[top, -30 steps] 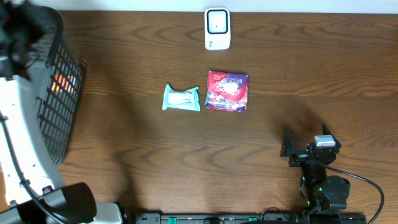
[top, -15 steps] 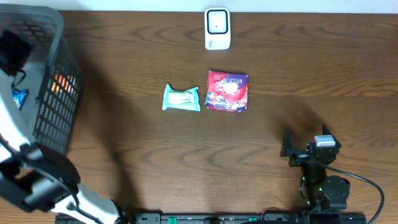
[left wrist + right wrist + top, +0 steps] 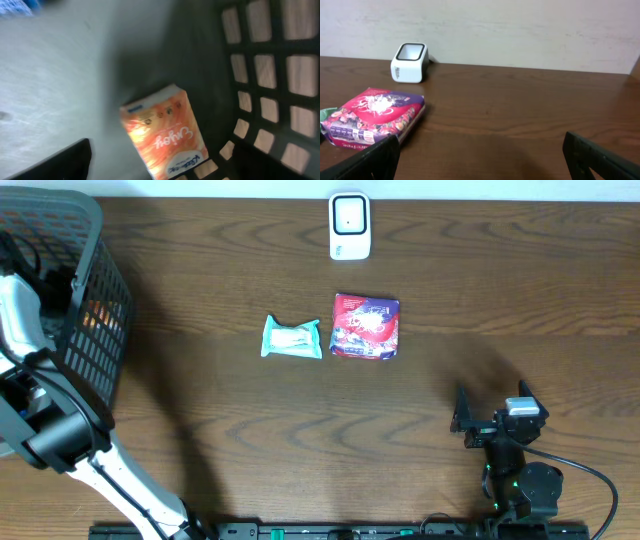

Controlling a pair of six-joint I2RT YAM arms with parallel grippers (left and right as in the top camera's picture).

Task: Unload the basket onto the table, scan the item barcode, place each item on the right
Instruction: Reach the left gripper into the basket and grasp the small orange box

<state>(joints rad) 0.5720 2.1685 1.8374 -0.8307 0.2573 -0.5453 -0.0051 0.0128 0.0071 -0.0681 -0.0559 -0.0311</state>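
Barely started imo: left tool (image 3: 28,265) is in the black mesh basket (image 3: 95,330) above an orange plastic packet (image 3: 165,132) (too blurry to tell its grip), right tool (image 3: 480,167) spread empty, nothing scanned.

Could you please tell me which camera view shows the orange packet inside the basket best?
The left wrist view: the orange packet lies mid-frame on the basket floor beside the mesh wall, slightly blurred. The overhead view gives only an orange glimpse through the mesh; the right wrist view does not show it.
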